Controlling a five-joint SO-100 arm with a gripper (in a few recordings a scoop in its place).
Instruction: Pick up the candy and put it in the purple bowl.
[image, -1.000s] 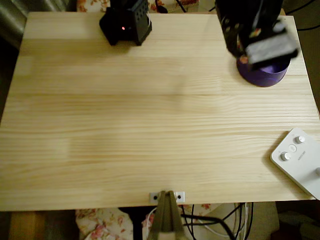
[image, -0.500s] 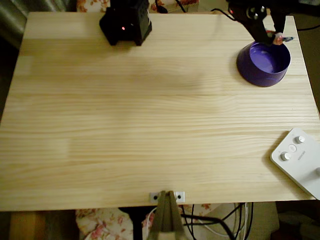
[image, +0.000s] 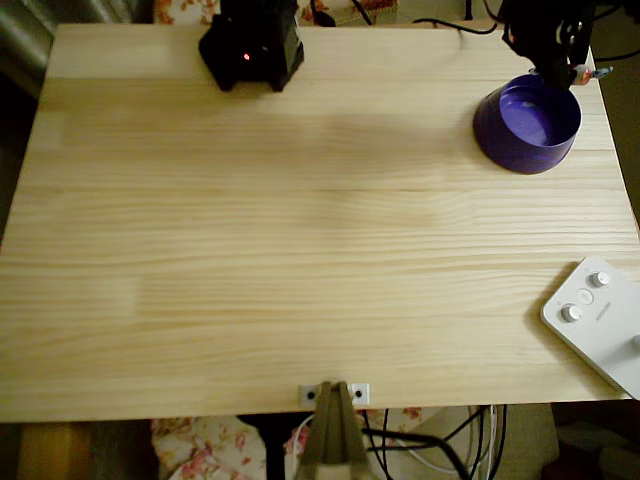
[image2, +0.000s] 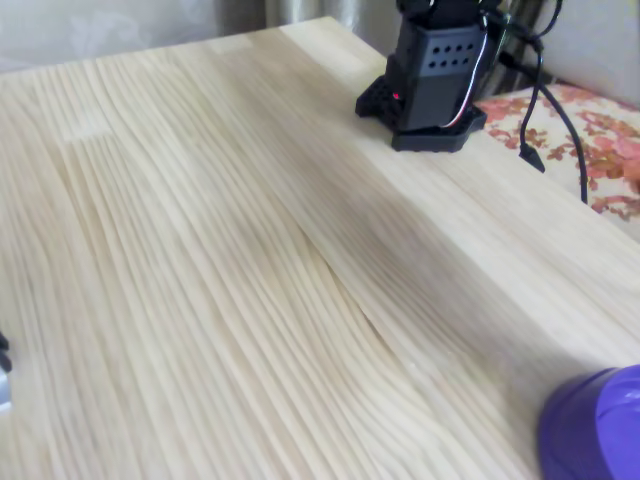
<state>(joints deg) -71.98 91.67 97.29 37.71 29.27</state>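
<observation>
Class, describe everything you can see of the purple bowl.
The purple bowl is round and deep with sloping sides, seemingly glossy plastic. It stands upright on the wooden table near the far right corner in the overhead view, looking empty. The gripper holds the candy above its far rim.

At the overhead view's top edge sits the arm's boxy black plastic base (image: 252, 45) with a red light; the fixed view shows perforated sides and pink-white wires (image2: 470, 75).
</observation>
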